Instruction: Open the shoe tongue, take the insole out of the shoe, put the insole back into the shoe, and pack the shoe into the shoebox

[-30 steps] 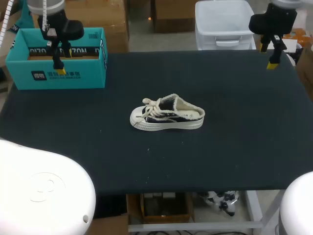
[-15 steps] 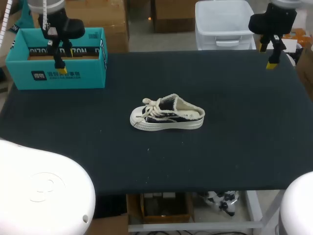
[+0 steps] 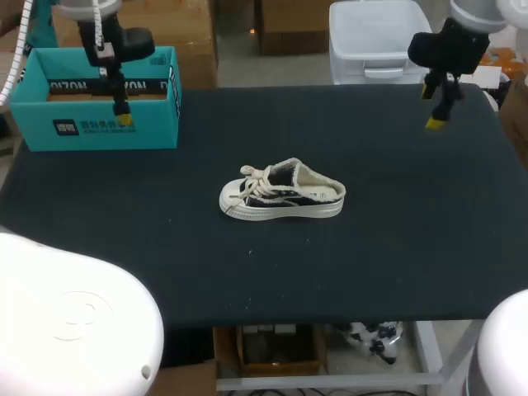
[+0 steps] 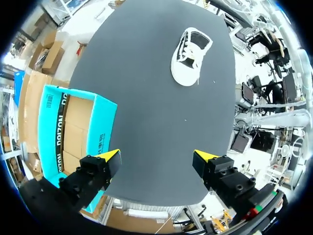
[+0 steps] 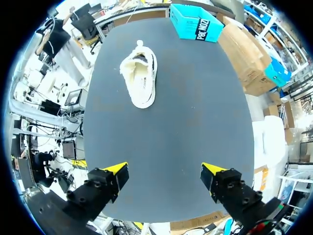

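Head view, dark cream-laced shoe, left claw released, right claw released

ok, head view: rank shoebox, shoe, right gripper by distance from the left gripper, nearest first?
1. shoebox: right by the left gripper, at the far left.
2. shoe: in the middle.
3. right gripper: at the far right.

Head view above, behind; wrist views high, probably steep; all share shoe
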### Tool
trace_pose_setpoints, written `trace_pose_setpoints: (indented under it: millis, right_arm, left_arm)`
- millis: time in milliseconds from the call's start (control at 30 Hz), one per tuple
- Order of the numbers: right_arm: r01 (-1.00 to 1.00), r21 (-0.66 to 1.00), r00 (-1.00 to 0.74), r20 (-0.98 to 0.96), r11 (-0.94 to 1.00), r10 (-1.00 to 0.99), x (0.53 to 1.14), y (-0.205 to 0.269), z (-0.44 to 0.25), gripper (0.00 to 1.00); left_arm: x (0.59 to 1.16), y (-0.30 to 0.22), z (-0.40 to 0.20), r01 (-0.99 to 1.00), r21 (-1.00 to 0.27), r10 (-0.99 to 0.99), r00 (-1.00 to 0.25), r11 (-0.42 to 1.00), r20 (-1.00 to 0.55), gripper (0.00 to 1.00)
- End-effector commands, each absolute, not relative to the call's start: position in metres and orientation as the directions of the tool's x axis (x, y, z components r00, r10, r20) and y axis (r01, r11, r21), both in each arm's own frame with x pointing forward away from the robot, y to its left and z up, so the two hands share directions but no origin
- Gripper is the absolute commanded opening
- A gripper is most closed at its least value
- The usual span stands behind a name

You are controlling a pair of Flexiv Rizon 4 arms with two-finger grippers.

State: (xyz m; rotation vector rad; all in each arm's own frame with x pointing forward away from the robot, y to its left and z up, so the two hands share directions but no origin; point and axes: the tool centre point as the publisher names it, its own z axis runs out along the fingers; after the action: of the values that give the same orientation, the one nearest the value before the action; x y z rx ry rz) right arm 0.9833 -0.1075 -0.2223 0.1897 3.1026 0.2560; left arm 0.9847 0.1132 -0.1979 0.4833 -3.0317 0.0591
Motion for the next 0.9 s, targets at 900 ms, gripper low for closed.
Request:
trace_pose_setpoints:
  millis: [900]
  right_arm:
    - [0.199, 0.446, -0.974, -0.004, 0.873, 0.225, 0.948, -0.049, -0.287, 1.0]
  left_arm:
    - [0.945, 0.07, -0.213, -0.61, 0.071, -0.612, -0.79, 0.79, 0.026, 1.0]
